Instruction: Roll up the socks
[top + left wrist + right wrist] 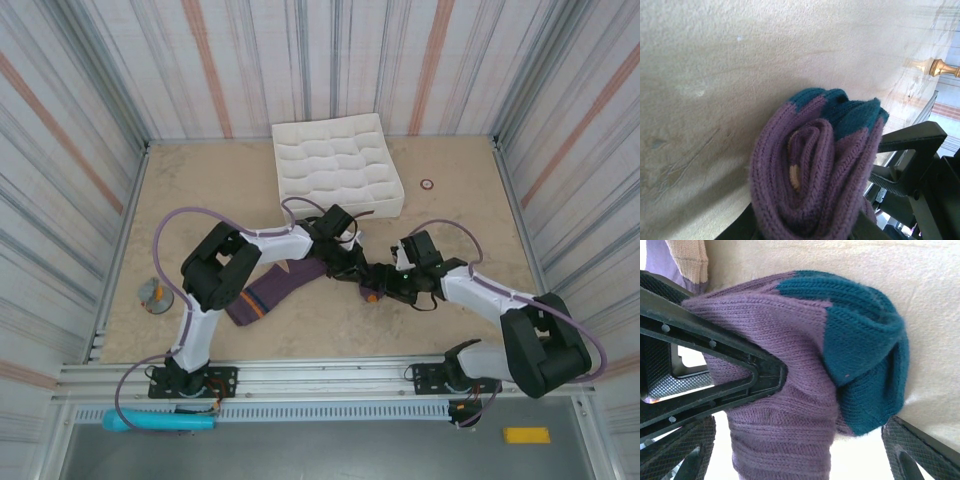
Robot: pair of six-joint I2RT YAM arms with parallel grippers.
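I am looking down on a sandy worktop (200,190) where both arms are reaching in to the middle. The socks (272,293), purple, are lying at the centre. One end is trailing flat toward the left arm's base. The other end is wound into a tight roll (810,170), which is showing a teal heel patch and a peach fleck at its core. The left claw (350,265) is grasping that roll, pinching it from both sides. The right claw (385,287) is standing released, with its fingers (920,452) spread wide on either side of the roll and not squeezing it. A white compartment tray (335,165) is sitting farther back, beyond the left arm's wrist.
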